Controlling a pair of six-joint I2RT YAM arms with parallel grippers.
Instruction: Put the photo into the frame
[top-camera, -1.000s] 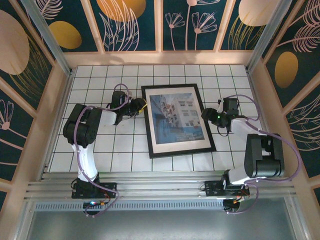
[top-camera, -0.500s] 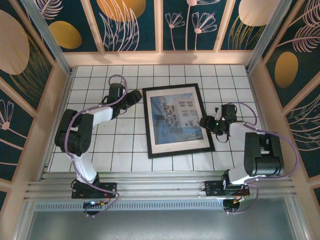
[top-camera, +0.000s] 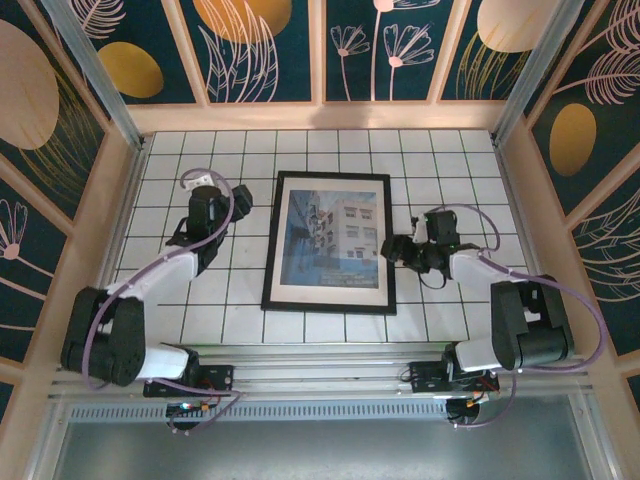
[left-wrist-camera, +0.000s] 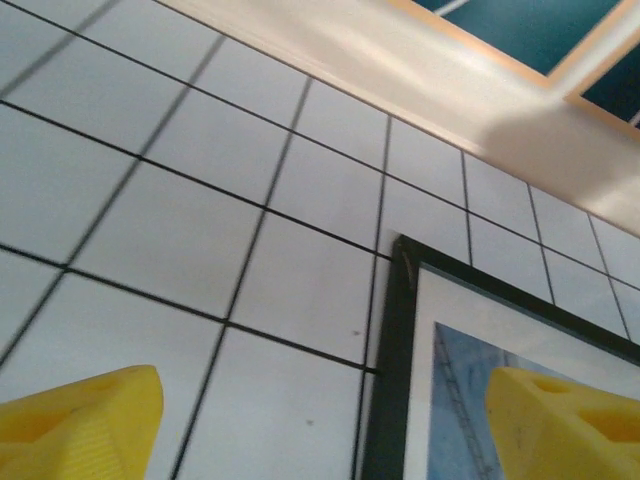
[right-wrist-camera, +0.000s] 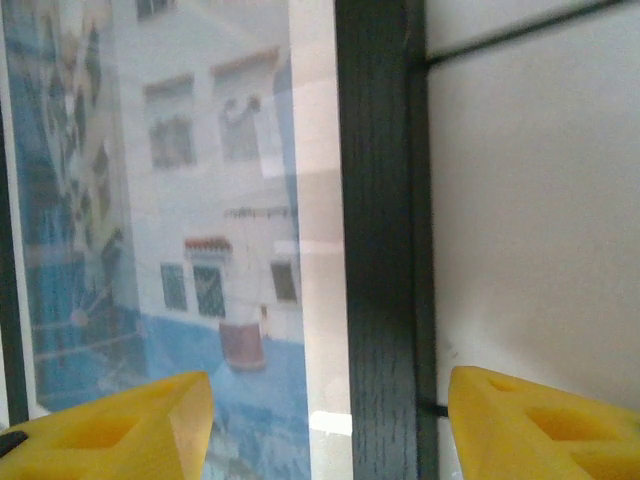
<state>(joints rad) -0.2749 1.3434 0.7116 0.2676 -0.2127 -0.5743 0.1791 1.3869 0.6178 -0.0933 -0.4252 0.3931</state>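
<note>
The black frame (top-camera: 271, 240) lies flat in the middle of the tiled table, and the blue-toned photo (top-camera: 335, 238) of pale buildings sits inside it within a pale border. My left gripper (top-camera: 238, 200) hangs open beside the frame's far left corner, apart from it. In the left wrist view its yellow fingertips (left-wrist-camera: 80, 425) stand wide, with the gripper (left-wrist-camera: 320, 440) over bare tile and the frame (left-wrist-camera: 388, 400) edge. My right gripper (top-camera: 390, 248) is open astride the frame's right rail (right-wrist-camera: 375, 200). One right finger (right-wrist-camera: 110, 430) is over the photo (right-wrist-camera: 180, 200), the other over tile.
White tiles (top-camera: 200, 300) surround the frame on all sides. Wooden walls (top-camera: 120, 190) close in the left, right and back. Metal rails (top-camera: 320, 375) with both arm bases run along the near edge.
The frame has slid left and turned square to the tiles. My left gripper let go, opened and drew back to the left. The right gripper moved left with the frame's right rail.
</note>
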